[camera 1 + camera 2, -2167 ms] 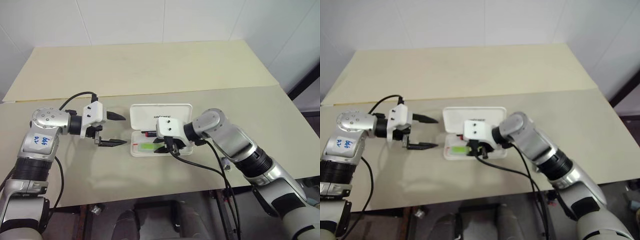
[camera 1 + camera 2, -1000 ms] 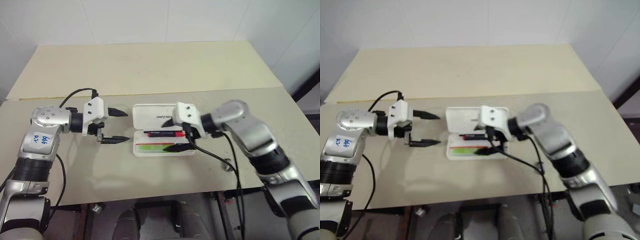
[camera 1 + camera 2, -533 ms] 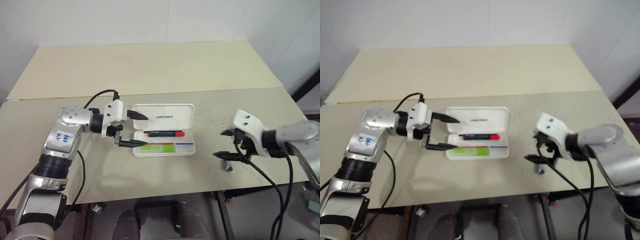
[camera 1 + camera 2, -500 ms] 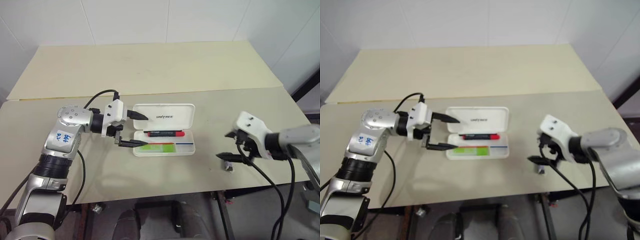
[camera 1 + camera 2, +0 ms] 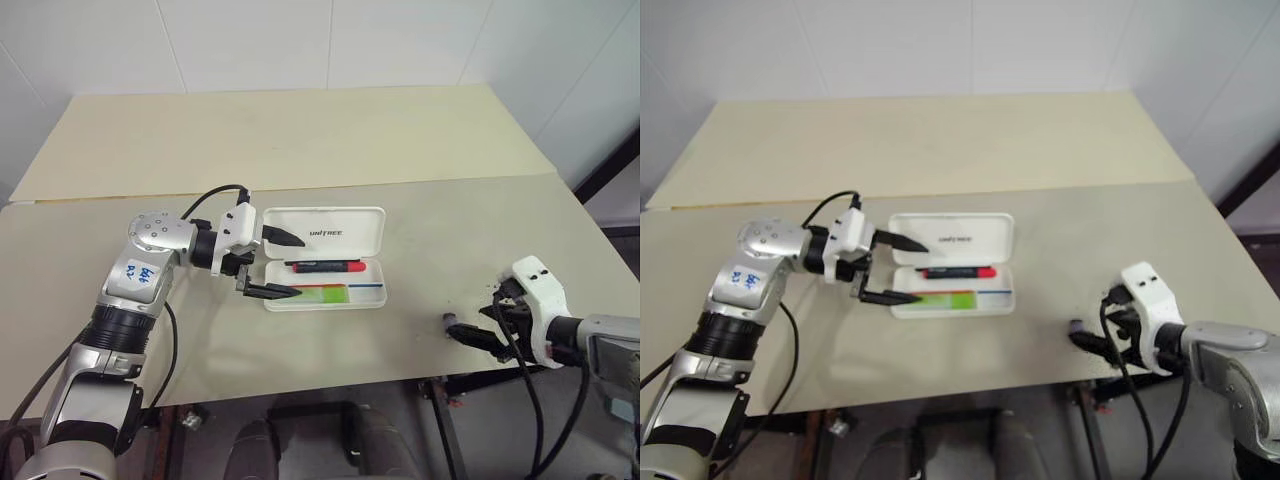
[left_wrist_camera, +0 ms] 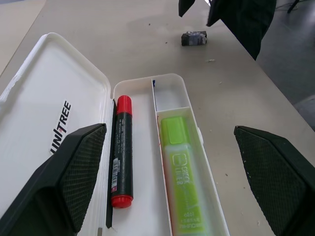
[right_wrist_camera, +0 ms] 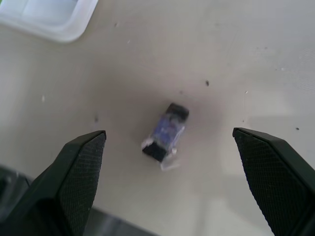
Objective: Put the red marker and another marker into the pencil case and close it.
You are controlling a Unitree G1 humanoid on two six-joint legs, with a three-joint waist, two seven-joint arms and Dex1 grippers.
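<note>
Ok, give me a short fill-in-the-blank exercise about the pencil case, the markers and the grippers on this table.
1. The pencil case lies with its lid ____.
2. The red marker and the green marker both lie ____ the case.
3. The left gripper sits at the case's end with its fingers ____.
4. The small dark object near the right gripper lies ____ the case.

Missing words: open; inside; open; outside

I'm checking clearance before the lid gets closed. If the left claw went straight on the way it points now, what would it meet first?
Probably the pencil case: the open left claw points along its tray, where the red marker and green marker lie.
</note>
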